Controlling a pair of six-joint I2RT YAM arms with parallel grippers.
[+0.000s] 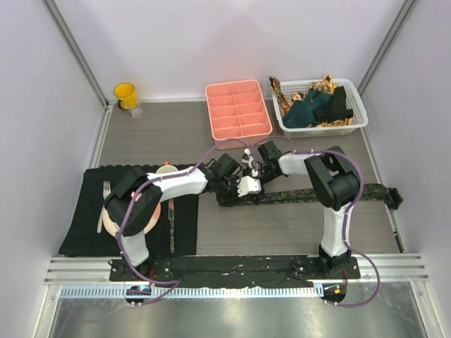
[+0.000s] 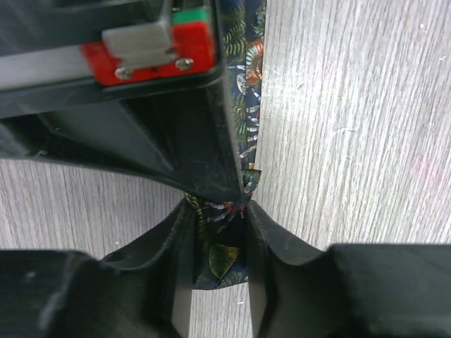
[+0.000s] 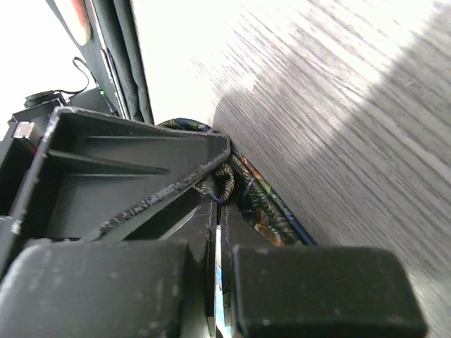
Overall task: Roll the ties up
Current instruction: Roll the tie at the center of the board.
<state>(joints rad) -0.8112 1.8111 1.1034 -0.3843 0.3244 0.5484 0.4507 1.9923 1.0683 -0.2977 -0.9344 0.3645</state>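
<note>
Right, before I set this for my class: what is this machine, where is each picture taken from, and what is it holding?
Two robot arms stand at the near edge of a table. One picture looks down from above; the other two come from cameras on each wrist. On the table lie a patterned tie, a pink tray, a basket of more ties and a black placemat. The left claw pinches the tie's end; the right claw is shut, its tip at the tie's curl.

TOP VIEW: left end of tie point(image 1: 310, 194) hidden beneath left gripper point(image 1: 242, 187) and right gripper point(image 1: 254, 169); plate point(image 1: 108, 221) partly covered by left arm point(image 1: 176, 182); ties point(image 1: 313, 105) in basket point(image 1: 320, 129) too tangled to count | LEFT WRIST VIEW: tie cut off at upper edge | RIGHT WRIST VIEW: upper left washed out
</note>
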